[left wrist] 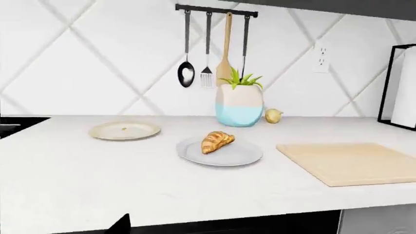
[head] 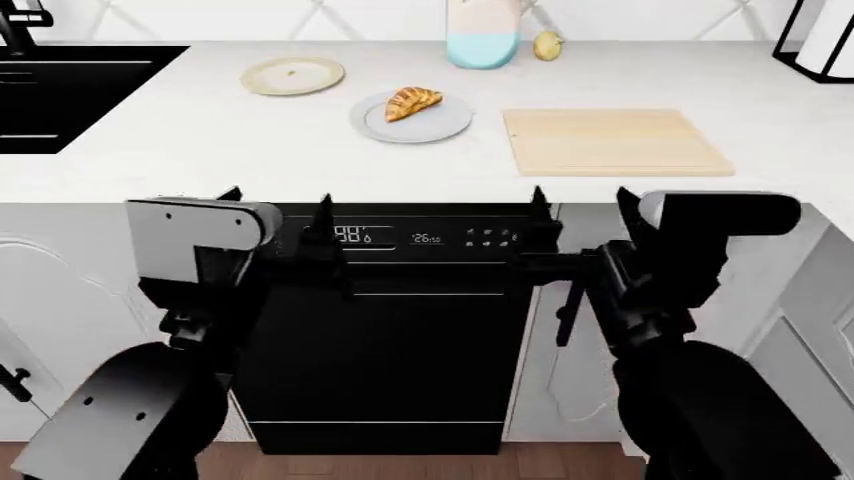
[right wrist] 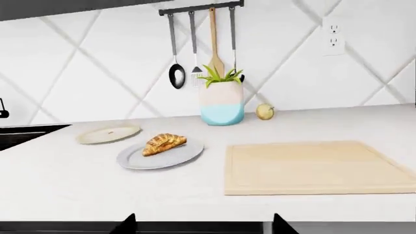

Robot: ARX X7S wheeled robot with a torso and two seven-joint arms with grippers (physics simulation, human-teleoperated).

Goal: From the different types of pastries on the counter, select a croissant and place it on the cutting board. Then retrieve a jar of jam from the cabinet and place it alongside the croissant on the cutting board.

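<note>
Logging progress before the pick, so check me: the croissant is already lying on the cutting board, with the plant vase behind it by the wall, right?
Not quite. The croissant lies on the round grey plate, beside the cutting board, which is bare. The head view shows it plainly, and both wrist views agree. The plant vase does stand behind by the wall.

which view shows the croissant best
The right wrist view: the croissant is largest there, its ridged layers clear, lying on the grey plate. The left wrist view shows it nearly as well but slightly smaller. The head view shows it small, from above.
</note>
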